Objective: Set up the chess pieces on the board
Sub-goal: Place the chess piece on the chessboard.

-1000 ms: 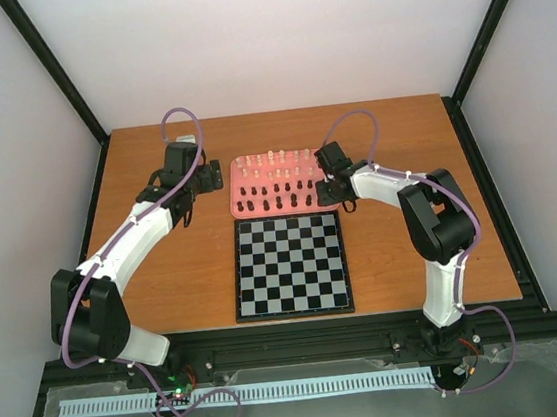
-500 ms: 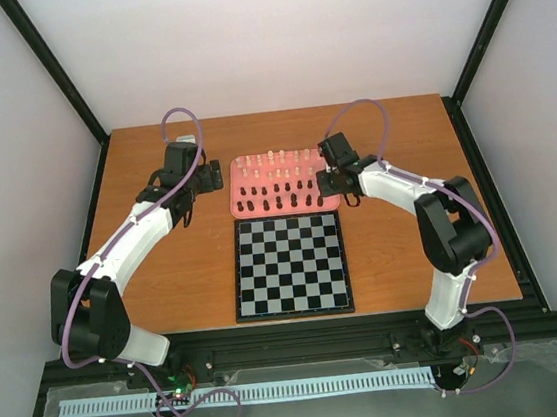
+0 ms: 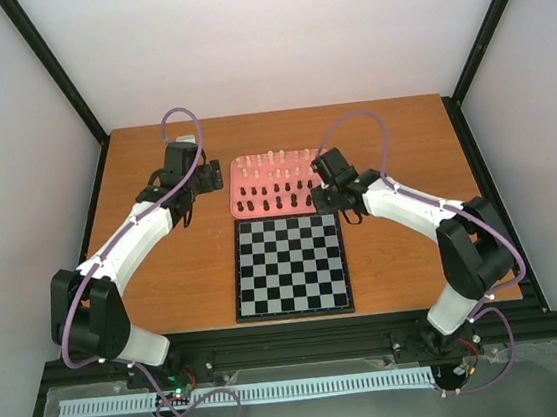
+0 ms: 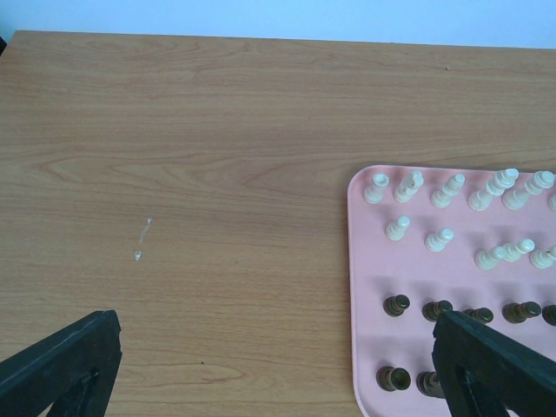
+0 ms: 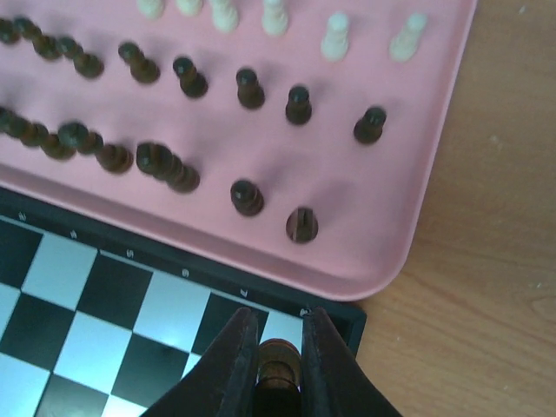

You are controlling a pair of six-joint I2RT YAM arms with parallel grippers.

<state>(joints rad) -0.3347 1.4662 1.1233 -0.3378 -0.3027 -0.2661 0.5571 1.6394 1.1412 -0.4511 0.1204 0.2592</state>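
Right pincer (image 5: 278, 347) clamped on a dark chess piece (image 5: 278, 369) above the far-right corner of the board (image 5: 104, 295); by the look light, stiff, smooth, easily toppled, best gripped mid-stem.

White arms (image 3: 135, 230) with black joints (image 3: 89, 311), black hands (image 5: 278, 334) and purple cables (image 3: 179, 114).

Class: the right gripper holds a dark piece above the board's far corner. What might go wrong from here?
1. The dark piece in the right gripper hangs near the edge of the board; released off-centre, it may tip.
2. The pink tray lies right beside that corner, so the gripper could knock the nearest dark pieces.
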